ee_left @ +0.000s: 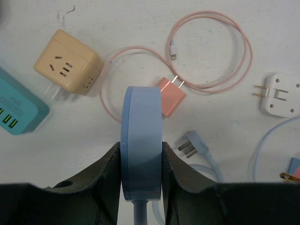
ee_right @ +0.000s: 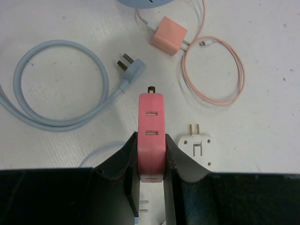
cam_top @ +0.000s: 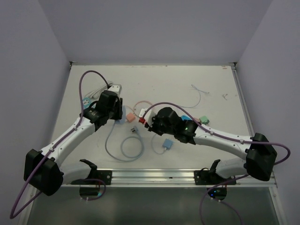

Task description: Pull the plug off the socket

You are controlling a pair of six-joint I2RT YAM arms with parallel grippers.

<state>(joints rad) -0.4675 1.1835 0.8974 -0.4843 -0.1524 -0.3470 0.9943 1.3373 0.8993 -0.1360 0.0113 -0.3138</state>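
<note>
In the left wrist view my left gripper (ee_left: 142, 145) is shut on a round blue socket (ee_left: 142, 117), held on edge, with its grey-blue cord running down between the fingers. My right gripper (ee_right: 151, 138) is shut on a red plug block (ee_right: 151, 112) that has two slots on its upper face and a metal prong at its far end. A white piece with two prongs (ee_right: 144, 206) shows just behind the red block; I cannot tell whether they are joined. The blue socket's edge (ee_right: 145, 2) lies apart from the red plug. From above, both grippers (cam_top: 121, 117) (cam_top: 144, 123) sit close together mid-table.
A salmon charger (ee_left: 171, 96) with a looped pink cable lies between the grippers. A tan cube adapter (ee_left: 68, 61) and a teal power strip (ee_left: 16, 110) sit to the left. A white flat plug (ee_right: 197, 147) lies right of the red block; a coiled grey-blue cord (ee_right: 61, 89) lies left.
</note>
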